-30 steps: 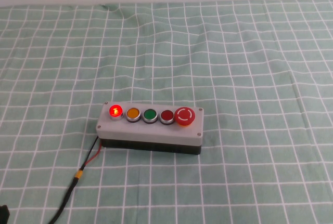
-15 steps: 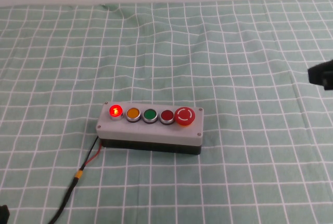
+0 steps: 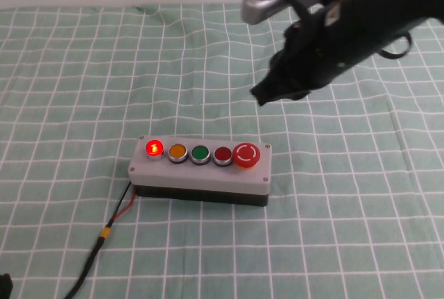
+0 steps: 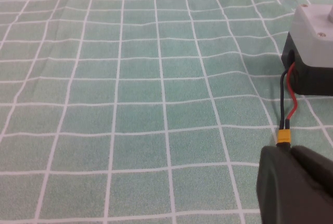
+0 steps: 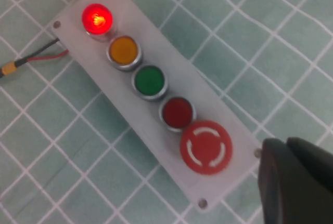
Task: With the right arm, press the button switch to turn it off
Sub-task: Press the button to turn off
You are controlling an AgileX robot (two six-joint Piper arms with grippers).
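The button switch (image 3: 154,148) glows bright red at the left end of the grey five-button box (image 3: 201,172). It also shows lit in the right wrist view (image 5: 97,18), on the same box (image 5: 156,125). My right arm reaches in from the upper right. My right gripper (image 3: 265,95) hovers above the cloth behind the box's right end, apart from every button; in the right wrist view (image 5: 291,154) its fingers are together and empty beside the mushroom button (image 5: 206,147). My left gripper (image 4: 291,154) is shut, low near the box's cable.
Orange (image 3: 177,151), green (image 3: 200,152), flat dark-red (image 3: 223,154) and large mushroom (image 3: 246,155) buttons follow in a row. A red-black cable (image 3: 104,233) with a yellow connector runs from the box's left end toward the front. A green checked cloth (image 3: 83,77) covers the table.
My right arm has swung in from the right edge to above the cloth behind the box. The box and the lit button are unchanged.
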